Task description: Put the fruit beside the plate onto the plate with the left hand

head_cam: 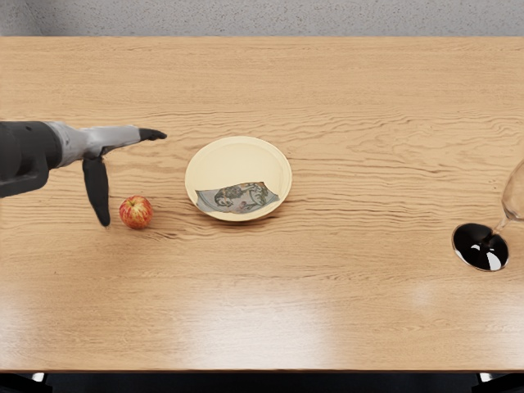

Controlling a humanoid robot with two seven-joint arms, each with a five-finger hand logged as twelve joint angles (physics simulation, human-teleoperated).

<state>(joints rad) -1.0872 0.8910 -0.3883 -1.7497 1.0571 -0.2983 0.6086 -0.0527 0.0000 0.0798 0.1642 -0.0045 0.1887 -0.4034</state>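
A small red and yellow apple (136, 211) lies on the wooden table, a short way left of a cream plate (237, 164). The plate shows a grey patterned patch on its near side. My left hand (115, 168) reaches in from the left edge and hovers just left of and above the apple. Its fingers are spread: one dark finger (152, 134) points right toward the plate, another hangs down beside the apple. It holds nothing. The right arm does not show.
A wine glass (491, 237) with a dark base stands at the right edge of the table. The table's far edge meets a grey wall at the top.
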